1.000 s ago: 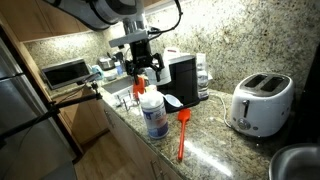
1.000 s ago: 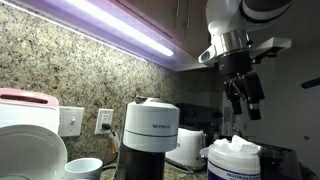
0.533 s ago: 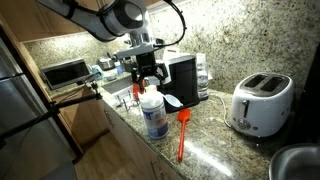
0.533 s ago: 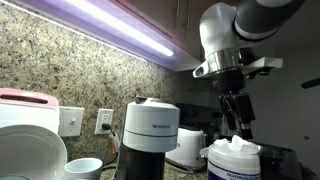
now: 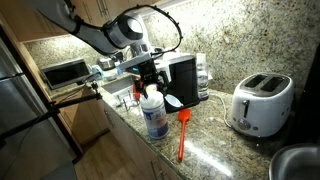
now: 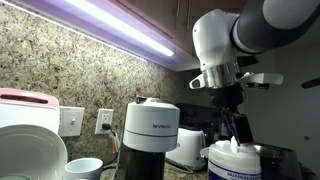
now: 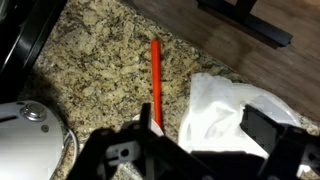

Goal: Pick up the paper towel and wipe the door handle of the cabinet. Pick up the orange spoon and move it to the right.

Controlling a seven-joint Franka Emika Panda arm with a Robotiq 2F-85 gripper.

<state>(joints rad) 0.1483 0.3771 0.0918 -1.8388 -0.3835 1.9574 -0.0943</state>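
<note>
Granite worktop in a dim kitchen. The gripper hangs over a wipe canister, jaws spread either side of the paper towel, not clamped. Wiping and spoon-moving both seem ahead. The orange spoon lies beside the canister, near the front edge. Bare stone toward the toaster leaves room.

On the counter, the canister stands in front of the coffee machine. The spoon lies just beside the canister, between it and the toaster. The gripper hangs right over the canister top, where the towel sticks up beside the spoon in the wrist view.
</note>
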